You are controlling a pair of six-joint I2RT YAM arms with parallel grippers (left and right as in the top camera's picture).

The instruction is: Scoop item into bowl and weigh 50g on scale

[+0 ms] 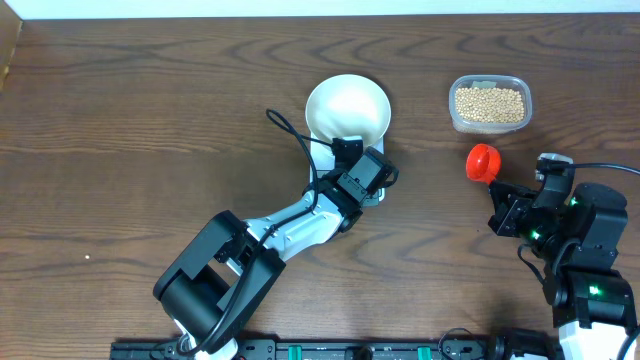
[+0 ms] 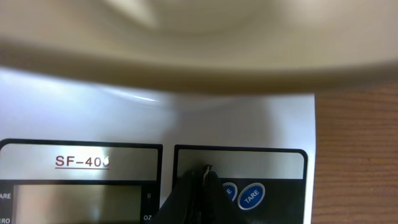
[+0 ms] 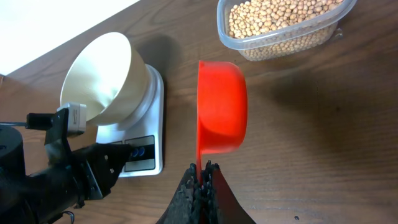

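Observation:
The white bowl [image 1: 345, 108] stands on the white scale [image 1: 324, 155] and shows nothing inside. My left gripper [image 1: 352, 152] is shut and holds nothing. Its tips [image 2: 204, 171] sit over the scale's panel [image 2: 112, 162], just left of the blue TARE button [image 2: 252, 196]. The tan beans [image 1: 489, 103] fill a clear tub [image 1: 455, 118] at the back right. My right gripper [image 3: 203, 168] is shut on the thin handle of a red scoop [image 3: 221, 106], which is tipped on its side between scale [image 3: 149, 99] and tub [image 3: 283, 40]. The scoop's inside is hidden.
The left arm [image 3: 56, 177] reaches across the table's middle to the scale. The right arm [image 1: 585, 250] stands at the front right corner. Bare wood lies to the left of the bowl and in front of the tub.

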